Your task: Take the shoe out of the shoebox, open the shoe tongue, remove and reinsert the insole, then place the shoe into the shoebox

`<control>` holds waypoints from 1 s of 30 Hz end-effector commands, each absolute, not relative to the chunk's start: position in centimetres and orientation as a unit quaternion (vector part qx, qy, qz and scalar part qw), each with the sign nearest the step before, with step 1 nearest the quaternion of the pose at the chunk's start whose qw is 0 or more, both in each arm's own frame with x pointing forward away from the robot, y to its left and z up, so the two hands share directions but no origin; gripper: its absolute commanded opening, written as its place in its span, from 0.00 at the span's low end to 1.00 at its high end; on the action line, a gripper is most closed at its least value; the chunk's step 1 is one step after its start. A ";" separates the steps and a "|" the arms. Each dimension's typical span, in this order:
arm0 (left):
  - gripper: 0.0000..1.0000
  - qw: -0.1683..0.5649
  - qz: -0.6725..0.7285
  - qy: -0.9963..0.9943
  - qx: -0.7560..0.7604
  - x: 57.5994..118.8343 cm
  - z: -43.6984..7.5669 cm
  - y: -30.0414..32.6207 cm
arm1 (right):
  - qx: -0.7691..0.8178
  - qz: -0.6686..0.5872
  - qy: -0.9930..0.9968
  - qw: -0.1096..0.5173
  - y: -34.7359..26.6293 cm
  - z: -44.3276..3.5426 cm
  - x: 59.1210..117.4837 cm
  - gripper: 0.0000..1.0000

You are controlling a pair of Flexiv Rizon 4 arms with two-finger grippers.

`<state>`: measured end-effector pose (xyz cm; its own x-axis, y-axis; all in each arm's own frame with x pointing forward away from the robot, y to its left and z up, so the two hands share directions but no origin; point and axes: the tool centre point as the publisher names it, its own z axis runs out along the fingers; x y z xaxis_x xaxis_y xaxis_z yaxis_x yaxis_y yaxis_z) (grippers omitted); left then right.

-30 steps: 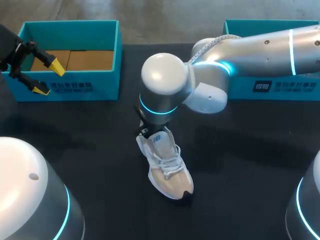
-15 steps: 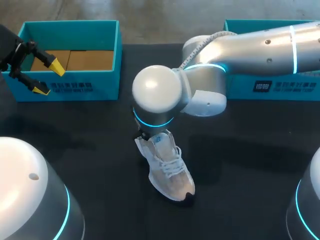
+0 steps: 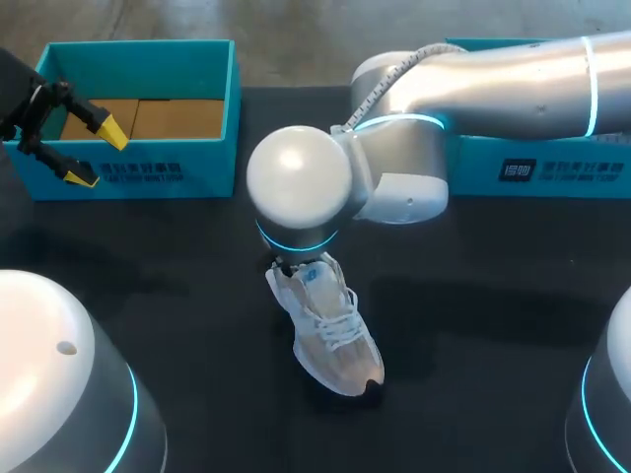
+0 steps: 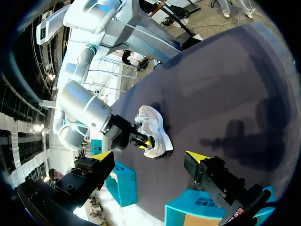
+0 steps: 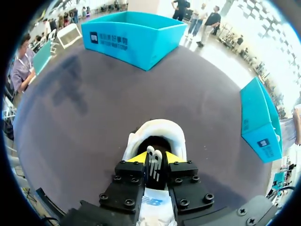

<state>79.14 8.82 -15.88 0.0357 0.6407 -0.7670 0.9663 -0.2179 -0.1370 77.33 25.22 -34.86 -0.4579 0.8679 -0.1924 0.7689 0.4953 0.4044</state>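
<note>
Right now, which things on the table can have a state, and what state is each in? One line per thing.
shoe: out of its box, sole down on the table, laced.
right gripper: shut on the shoe tongue.
left gripper: open, empty.
left shoebox: open, no shoe inside.
right shoebox: mostly hidden, contents cannot be told.

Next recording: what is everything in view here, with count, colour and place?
laced sneaker: one, white and beige, on the middle of the table, toe towards the robot.
cardboard shoeboxes: two, teal, open-topped, at the far edge; one far left, one far right partly behind the right arm.
table: one, black, under everything.
left gripper: yellow tips, open, holding nothing, at the left shoebox.
right gripper: yellow tips, shut on the sneaker's tongue.
</note>
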 end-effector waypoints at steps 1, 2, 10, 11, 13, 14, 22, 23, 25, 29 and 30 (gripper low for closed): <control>1.00 0.218 -0.371 0.586 0.686 79.1 -15.9 8.8 | 0.485 0.131 0.844 0.188 24.8 -34.0 77.2 0.21; 1.00 0.218 -0.371 0.586 0.686 79.1 -15.9 8.8 | 0.484 0.131 0.844 0.188 24.8 -33.8 77.2 0.21; 1.00 0.218 -0.371 0.586 0.686 79.1 -15.9 8.8 | 0.477 0.119 0.850 0.187 24.7 -32.8 77.0 0.23; 1.00 0.218 -0.371 0.586 0.686 79.1 -15.9 8.8 | 0.477 0.118 0.851 0.186 24.6 -32.8 76.9 0.23; 1.00 0.218 -0.371 0.586 0.686 79.1 -15.9 8.8 | 0.478 0.115 0.851 0.183 24.6 -33.2 76.9 0.22; 1.00 0.218 -0.371 0.586 0.686 79.1 -15.9 8.8 | 0.478 0.114 0.852 0.182 24.6 -33.3 76.9 0.22; 1.00 0.218 -0.371 0.586 0.686 79.1 -15.9 8.8 | 0.482 0.105 0.856 0.153 24.3 -34.9 76.4 0.22; 1.00 0.218 -0.371 0.586 0.686 79.1 -15.9 8.8 | 0.482 0.105 0.857 0.149 24.3 -35.1 76.3 0.23; 1.00 0.218 -0.371 0.586 0.686 79.1 -15.9 8.8 | 0.482 0.104 0.857 0.147 24.2 -35.3 76.3 0.24; 1.00 0.218 -0.371 0.586 0.686 79.1 -15.9 8.8 | 0.480 0.102 0.860 0.140 24.2 -35.6 76.3 0.30; 1.00 0.218 -0.371 0.586 0.686 79.1 -15.9 8.8 | 0.480 0.101 0.860 0.137 24.2 -35.8 76.4 0.31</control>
<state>79.14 8.83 -15.88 0.0357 0.6407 -0.7670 0.9663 -0.2178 -0.1370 76.12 24.35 -35.43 -0.4974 0.8545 -0.1496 0.7975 0.5183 0.3086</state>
